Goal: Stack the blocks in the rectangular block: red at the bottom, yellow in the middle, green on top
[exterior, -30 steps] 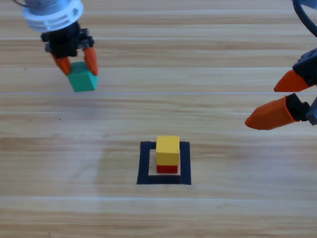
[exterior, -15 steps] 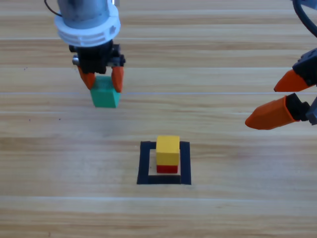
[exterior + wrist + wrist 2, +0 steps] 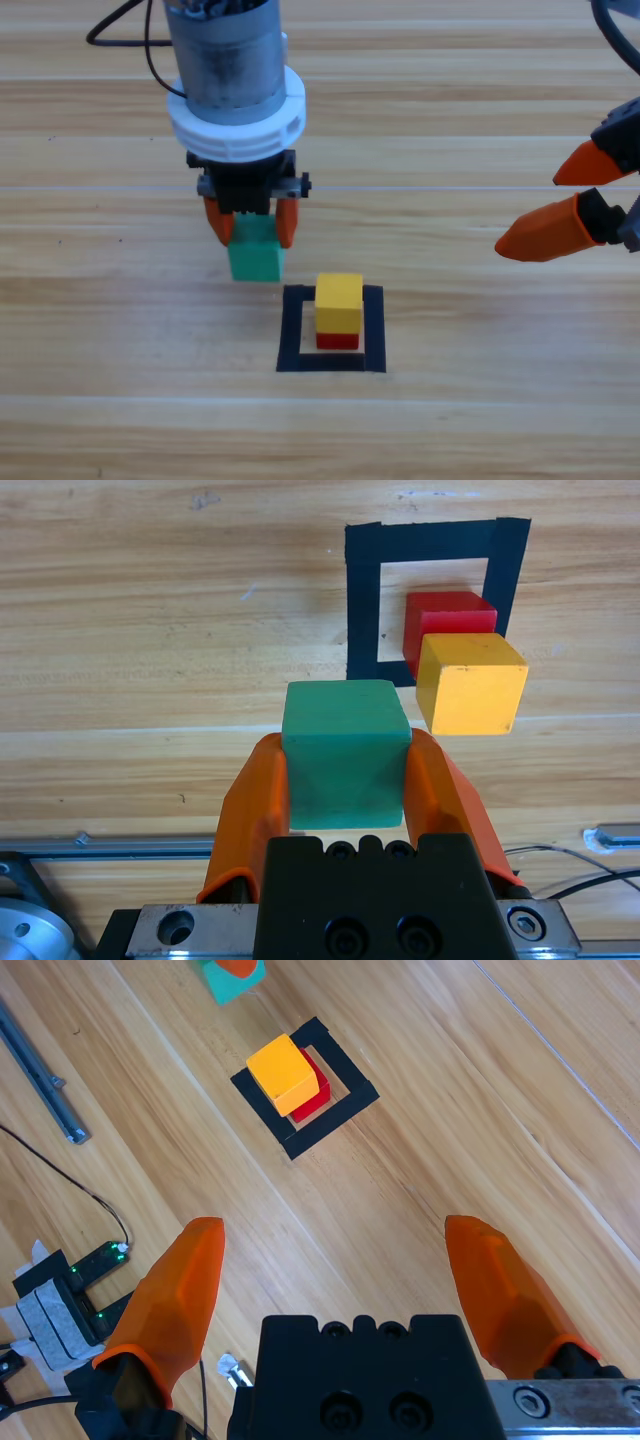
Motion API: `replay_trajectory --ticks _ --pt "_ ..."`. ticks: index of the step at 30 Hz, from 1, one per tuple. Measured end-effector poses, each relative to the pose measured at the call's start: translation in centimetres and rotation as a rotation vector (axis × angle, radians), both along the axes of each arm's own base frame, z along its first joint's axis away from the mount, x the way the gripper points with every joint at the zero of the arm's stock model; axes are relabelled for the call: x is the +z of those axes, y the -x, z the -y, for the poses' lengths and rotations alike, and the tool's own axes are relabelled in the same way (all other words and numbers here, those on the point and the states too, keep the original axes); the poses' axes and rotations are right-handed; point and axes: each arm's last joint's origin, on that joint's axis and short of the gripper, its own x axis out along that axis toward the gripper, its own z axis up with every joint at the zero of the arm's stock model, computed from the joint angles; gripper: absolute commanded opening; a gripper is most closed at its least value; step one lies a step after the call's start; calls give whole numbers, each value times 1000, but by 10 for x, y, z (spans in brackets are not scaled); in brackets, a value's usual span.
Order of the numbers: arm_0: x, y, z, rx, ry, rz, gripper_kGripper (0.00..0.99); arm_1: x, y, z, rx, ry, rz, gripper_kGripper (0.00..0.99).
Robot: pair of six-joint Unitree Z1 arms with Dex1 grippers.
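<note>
The yellow cube (image 3: 339,299) sits on the red cube (image 3: 338,340) inside the black tape rectangle (image 3: 291,330). My left gripper (image 3: 251,223) is shut on the green cube (image 3: 255,259) and holds it in the air just up and left of the stack. In the left wrist view the green cube (image 3: 346,750) is clamped between the orange jaws, with the yellow cube (image 3: 470,683), the red cube (image 3: 445,615) and the tape rectangle (image 3: 362,600) ahead to the right. My right gripper (image 3: 565,205) waits open at the right edge.
Bare wooden table surrounds the tape rectangle. A black cable (image 3: 130,30) trails behind the left arm at the top. In the right wrist view a metal rail (image 3: 40,1075) and a small circuit board (image 3: 60,1295) lie at the table's side.
The left gripper has carried the green cube from the far left toward the middle and down the picture, ending just beside the stack. The right gripper has not moved.
</note>
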Motion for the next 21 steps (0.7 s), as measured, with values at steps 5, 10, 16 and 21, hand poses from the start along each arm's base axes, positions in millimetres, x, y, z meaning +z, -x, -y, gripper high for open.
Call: replay_trajectory --ticks 5,10,16,21 --pt "4 6 7 -3 7 17 0 0 0 0 1 0 1 974" --pt "13 9 15 -12 32 49 0 0 0 0 1 0 1 974" --pt "11 12 24 -24 30 57 0 0 0 0 4 1 3 974" --pt "2 10 37 -39 29 55 0 0 0 0 5 2 3 974"
